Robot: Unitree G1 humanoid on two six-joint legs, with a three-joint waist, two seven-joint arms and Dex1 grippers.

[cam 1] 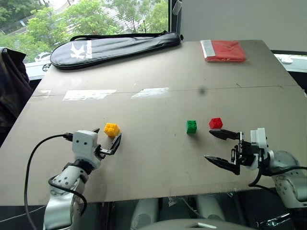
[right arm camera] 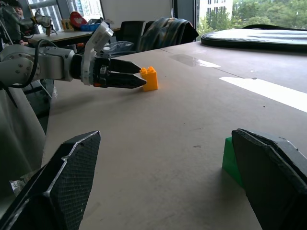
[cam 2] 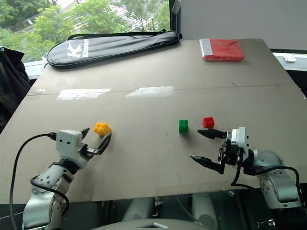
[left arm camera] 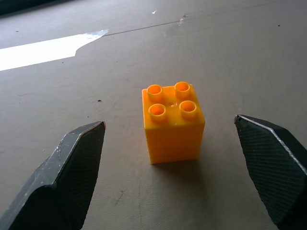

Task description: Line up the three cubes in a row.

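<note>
Left gripper (cam 1: 108,140) spread wide, yellow cube (cam 1: 112,129) sitting just ahead of its fingertips (probably not touching). Right gripper (cam 1: 221,148) gapes too, empty, beside the red cube (cam 1: 215,123); green cube (cam 1: 191,126) sits just left of red.

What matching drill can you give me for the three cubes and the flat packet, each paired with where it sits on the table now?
Things:
1. yellow studded plastic cube
2. green studded plastic cube
3. red studded plastic cube
4. flat red packet

Places:
A. far right part of the table
B. just beyond the right gripper, nearest its far finger
C. just ahead of the left gripper's open jaws
D. directly left of the red cube

Pairs: 1-C, 2-D, 3-B, 4-A
</note>
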